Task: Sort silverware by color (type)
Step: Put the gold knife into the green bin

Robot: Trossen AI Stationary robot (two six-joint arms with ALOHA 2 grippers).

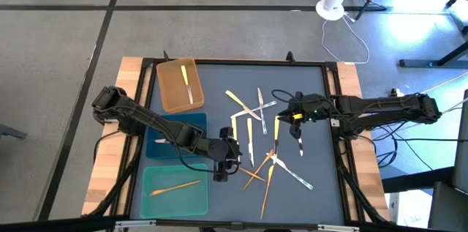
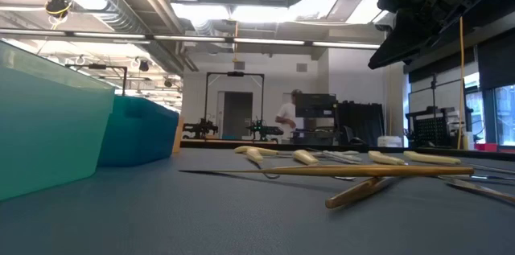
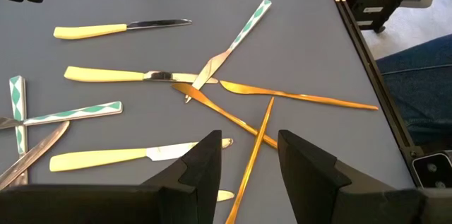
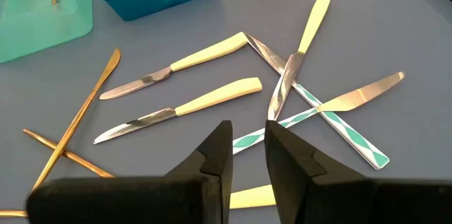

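Barely begun: one yellow-handled knife (image 1: 186,80) in the brown tray (image 1: 167,93), one gold utensil (image 1: 175,186) in the teal tray (image 1: 150,203); left hand (image 1: 228,160) and right hand (image 1: 292,115) both parted, empty, over the scattered pile

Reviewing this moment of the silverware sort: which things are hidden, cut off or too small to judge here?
- Blue tray: high view, left arm covers its middle; contents partly hidden.
- Teal tray: low view, near wall hides what lies inside.
- Yellow-handled knife: right wrist view, right gripper fingers cover its blade end.
- Person: low view, too small and far to judge.
- Left gripper: high view, fingers too small to read.
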